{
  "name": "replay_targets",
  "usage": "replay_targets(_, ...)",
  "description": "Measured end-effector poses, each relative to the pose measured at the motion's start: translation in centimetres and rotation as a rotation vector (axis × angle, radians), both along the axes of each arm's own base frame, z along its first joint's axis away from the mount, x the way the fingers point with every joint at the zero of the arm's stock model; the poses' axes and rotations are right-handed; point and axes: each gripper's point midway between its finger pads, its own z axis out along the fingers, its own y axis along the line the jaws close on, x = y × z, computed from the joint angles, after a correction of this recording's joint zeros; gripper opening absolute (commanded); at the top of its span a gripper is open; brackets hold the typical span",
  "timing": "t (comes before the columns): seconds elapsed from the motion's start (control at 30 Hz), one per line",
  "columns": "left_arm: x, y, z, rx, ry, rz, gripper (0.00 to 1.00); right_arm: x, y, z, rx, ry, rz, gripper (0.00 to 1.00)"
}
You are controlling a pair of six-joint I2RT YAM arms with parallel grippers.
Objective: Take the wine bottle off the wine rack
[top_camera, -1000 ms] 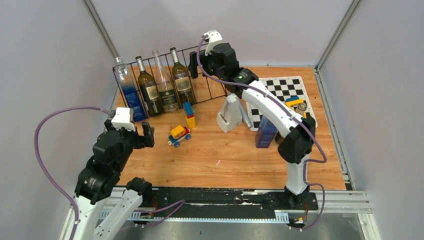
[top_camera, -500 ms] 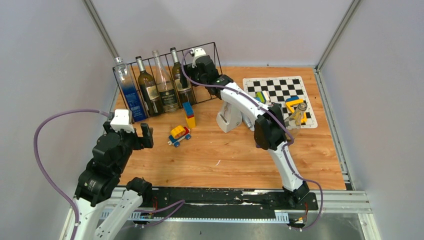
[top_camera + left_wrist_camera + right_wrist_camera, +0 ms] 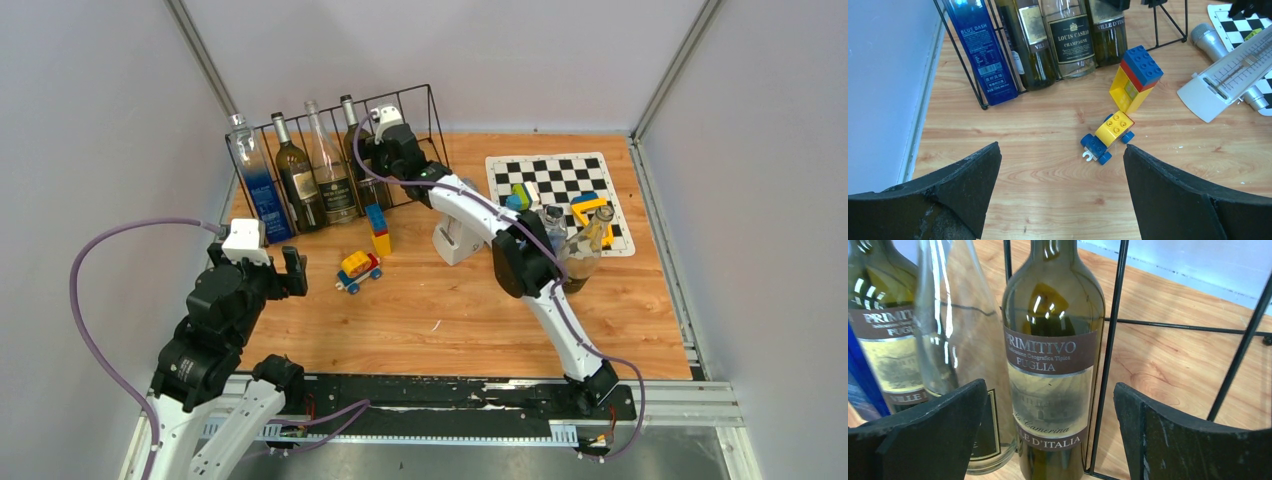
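Spread wide on the right gripper (image 3: 1048, 410), flanking the wine bottle (image 3: 1053, 340) without touching it — lined up, apparently, to close on its body. Upright in the wine rack (image 3: 1113, 330), rightmost of four bottles, just beside one of its dividers. Labelled "PRIMITIVO PUGLIA", with "D'ITALIA" below. Spread wide too on the left gripper (image 3: 1060, 170), idle, short of the rack — facing a blue bottle (image 3: 980, 45) marked "BLUE DASH".

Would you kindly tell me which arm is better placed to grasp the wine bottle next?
Right. The right gripper is open and lined up on the rightmost wine bottle in the wine rack. The left gripper hangs open near the toy car, well short of the rack.
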Motion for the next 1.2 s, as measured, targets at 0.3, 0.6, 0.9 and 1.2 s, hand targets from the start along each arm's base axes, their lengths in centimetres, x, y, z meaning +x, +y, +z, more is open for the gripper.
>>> replay_targets(0.3,0.0,0.0,0.0,0.0,-0.001,0.0,1.0,0.6,1.1,-4.7,-0.052,-0.009,-0.015,0.97)
replay_targets(0.6,0.0,0.0,0.0,0.0,-0.001,0.0,1.0,1.2,1.3,-5.7,-0.094,-0.057,-0.029,0.91)
replay_targets(0.9,-0.1,0.0,0.1,-0.002,-0.007,0.0,1.0,1.5,1.6,-5.5,-0.109,-0.118,-0.056,0.7)
replay_targets(1.2,-0.2,0.1,0.2,-0.004,-0.015,0.003,1.0,0.9,1.4,-5.3,-0.091,-0.151,-0.077,0.64)
